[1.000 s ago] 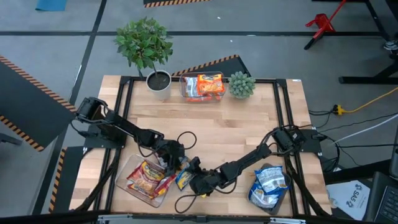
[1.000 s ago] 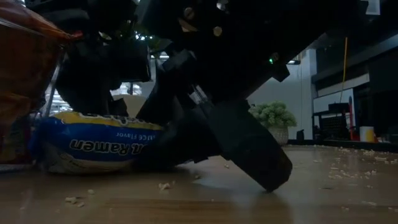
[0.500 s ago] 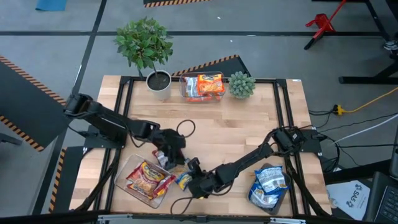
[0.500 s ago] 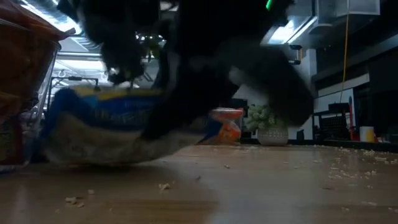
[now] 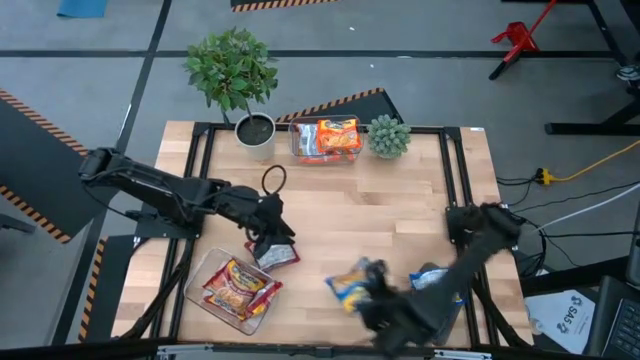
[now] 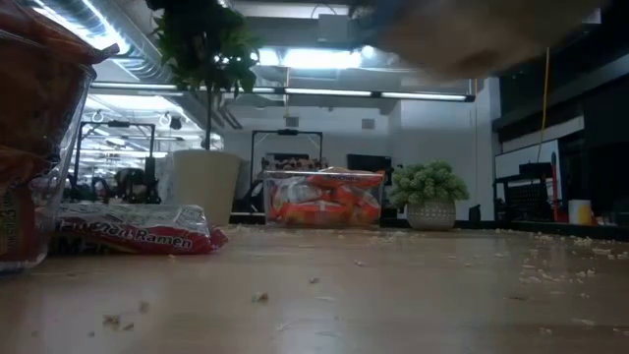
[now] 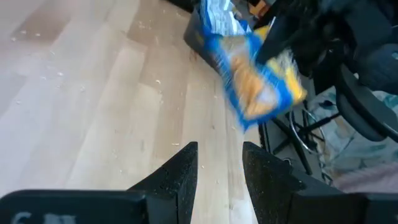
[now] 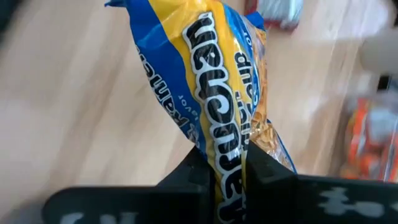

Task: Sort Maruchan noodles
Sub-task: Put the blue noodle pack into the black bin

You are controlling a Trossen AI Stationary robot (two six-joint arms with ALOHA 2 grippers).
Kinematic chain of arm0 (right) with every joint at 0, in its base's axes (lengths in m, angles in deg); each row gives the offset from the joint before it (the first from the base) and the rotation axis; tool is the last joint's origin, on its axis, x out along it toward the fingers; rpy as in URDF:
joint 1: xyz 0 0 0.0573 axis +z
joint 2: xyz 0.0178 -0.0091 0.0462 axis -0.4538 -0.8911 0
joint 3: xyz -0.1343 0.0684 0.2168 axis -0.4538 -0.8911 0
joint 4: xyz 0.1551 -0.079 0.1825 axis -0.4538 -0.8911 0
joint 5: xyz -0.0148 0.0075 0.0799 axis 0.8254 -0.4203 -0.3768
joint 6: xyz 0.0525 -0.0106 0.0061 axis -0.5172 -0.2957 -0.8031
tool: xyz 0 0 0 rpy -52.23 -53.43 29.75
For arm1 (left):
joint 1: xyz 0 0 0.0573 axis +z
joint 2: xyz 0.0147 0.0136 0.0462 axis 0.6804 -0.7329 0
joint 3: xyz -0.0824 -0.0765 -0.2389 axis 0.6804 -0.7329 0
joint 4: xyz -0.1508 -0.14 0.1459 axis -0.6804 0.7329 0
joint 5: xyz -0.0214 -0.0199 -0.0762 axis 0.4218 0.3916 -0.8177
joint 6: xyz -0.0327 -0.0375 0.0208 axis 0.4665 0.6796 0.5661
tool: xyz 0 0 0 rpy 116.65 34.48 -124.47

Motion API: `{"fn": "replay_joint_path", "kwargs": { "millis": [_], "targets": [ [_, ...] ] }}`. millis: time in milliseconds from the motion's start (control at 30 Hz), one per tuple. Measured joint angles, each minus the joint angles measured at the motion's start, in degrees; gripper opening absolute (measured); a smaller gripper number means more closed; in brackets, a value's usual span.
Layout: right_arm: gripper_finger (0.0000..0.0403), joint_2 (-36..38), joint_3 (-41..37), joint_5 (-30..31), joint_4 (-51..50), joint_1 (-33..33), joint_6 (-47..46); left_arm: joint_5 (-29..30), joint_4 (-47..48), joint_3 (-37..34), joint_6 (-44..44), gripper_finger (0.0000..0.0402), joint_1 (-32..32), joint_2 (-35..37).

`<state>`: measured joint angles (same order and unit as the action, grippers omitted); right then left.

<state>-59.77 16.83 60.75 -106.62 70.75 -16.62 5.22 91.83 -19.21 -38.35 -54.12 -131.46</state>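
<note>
Your right gripper [image 8: 225, 163] is clamped on a blue-and-yellow noodle packet [image 8: 214, 93], the two dark fingers pinching its lower edge so the packet stands up between them. From above you see that packet [image 5: 352, 282] lifted over the front of the table [image 5: 390, 200], between the two front tubs, with the right arm blurred below it. Your left gripper [image 7: 219, 163] has its fingers parted with nothing between them; it sits over the left-middle of the table, and from overhead you find it [image 5: 270, 232] just behind a red packet [image 5: 276, 256] that lies flat on the wood. At table height that same red packet [image 6: 138, 228] lies beside the clear tub on the left [image 6: 44, 147]. Seen from above, this front-left tub [image 5: 205, 300] holds red and orange packets [image 5: 237, 285]. At the front right a second tub [image 5: 408, 318] holds blue-and-white packets [image 5: 436, 289]. At the back edge a third tub [image 5: 298, 140] holds orange packets [image 5: 338, 136], set between a white pot with a leafy plant [image 5: 232, 70] and a small round green plant [image 5: 388, 136]. Crumbs [image 6: 260, 295] lie scattered on the wood.
</note>
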Motion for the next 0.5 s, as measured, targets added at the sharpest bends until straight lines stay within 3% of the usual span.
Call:
{"fn": "replay_joint_path", "kwargs": {
  "millis": [200,500],
  "targets": [
    [0.0021,3.87,0.01,-2.60,-14.45,12.58,-16.36,1.11,0.52,-0.04,-0.92,0.0121,-0.02,1.11],
    [0.0032,4.07,-4.39,-8.06,-18.52,24.47,-22.28,6.21,0.87,-0.03,-0.90,0.0121,1.03,1.13]
  ]
}}
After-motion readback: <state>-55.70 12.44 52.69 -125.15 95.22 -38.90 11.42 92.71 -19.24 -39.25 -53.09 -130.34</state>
